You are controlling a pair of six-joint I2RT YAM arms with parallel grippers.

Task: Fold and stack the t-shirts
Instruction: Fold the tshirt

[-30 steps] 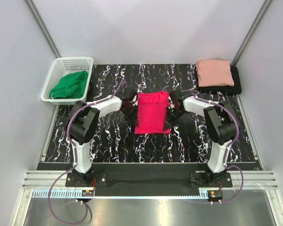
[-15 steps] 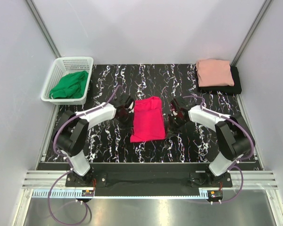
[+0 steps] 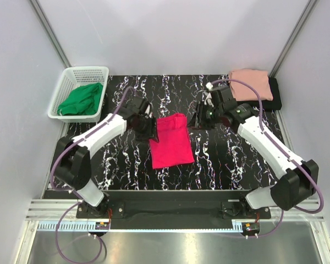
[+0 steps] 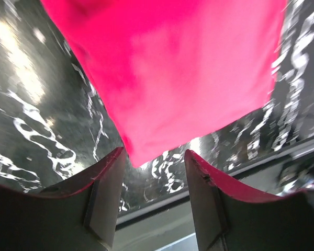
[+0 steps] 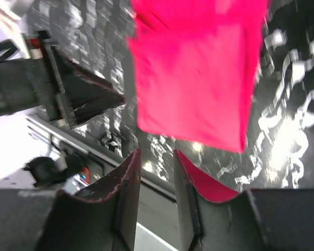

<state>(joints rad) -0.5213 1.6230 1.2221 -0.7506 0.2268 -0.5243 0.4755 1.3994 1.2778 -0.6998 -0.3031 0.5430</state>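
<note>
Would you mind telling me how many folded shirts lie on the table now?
3: a crimson shirt at centre, and a salmon shirt stacked on a black shirt at the far right; more could hide beneath.

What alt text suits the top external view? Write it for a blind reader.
A folded crimson-pink t-shirt lies on the black marbled table between the left pincer and right pincer. Far right, a salmon-pink t-shirt is stacked on a black t-shirt; far left, a white basket holds green cloth.

Left gripper [image 3: 147, 125] and right gripper [image 3: 201, 117] angled inward, facing each other; jaws apart
</note>
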